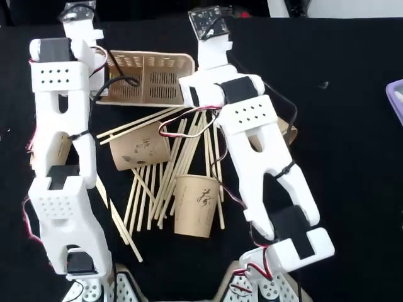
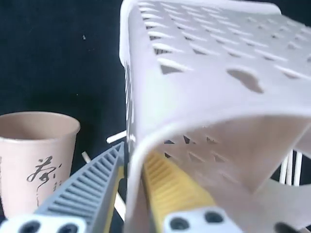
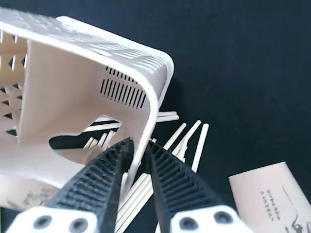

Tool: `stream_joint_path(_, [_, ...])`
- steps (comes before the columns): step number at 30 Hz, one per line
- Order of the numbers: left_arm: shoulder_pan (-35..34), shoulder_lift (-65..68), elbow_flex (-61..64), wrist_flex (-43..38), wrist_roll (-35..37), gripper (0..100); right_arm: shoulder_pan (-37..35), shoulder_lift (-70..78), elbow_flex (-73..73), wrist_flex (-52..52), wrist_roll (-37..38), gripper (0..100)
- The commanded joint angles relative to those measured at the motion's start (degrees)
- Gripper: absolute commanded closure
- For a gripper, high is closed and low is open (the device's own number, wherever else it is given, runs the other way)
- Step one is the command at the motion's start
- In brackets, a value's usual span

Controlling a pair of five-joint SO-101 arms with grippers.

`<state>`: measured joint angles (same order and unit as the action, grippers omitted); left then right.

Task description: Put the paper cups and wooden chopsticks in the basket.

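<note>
Left gripper point(image 2: 129, 177) and right gripper point(image 3: 138, 153) each pinch rim of basket point(image 1: 151, 78), tipped on side, upper centre. Paper cups point(image 1: 197, 206), chopsticks point(image 1: 165, 182) strewn mid-frame. Step: apparently righting basket; next calls for coordinated tilt upright.

Basket point(image 1: 148, 77) – pale, slotted, tipped on side, rim pinched by left gripper point(image 2: 130, 167) and right gripper point(image 3: 137, 148). Chopsticks point(image 1: 170, 170) – loose heap on near side of grippers. Far cup point(image 1: 140, 151) on side atop sticks; near cup point(image 1: 197, 206) standing.
</note>
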<state>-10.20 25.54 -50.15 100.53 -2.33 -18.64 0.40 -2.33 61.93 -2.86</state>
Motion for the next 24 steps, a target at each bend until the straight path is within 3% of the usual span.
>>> stream_joint_path(1, [-1.36,-3.52,0.22,0.26,-0.79,97,-0.53,-4.35,-1.01,2.64,0.62,98.8])
stream_joint_path(19, [-1.01,-9.23,5.49,-0.09,-0.88,97,-1.32,-12.0,-1.01,0.97,1.14,98.8])
stream_joint_path(24, [-1.1,-9.05,6.02,-5.98,-0.62,97,-1.23,-9.8,-1.01,-4.04,1.14,98.8])
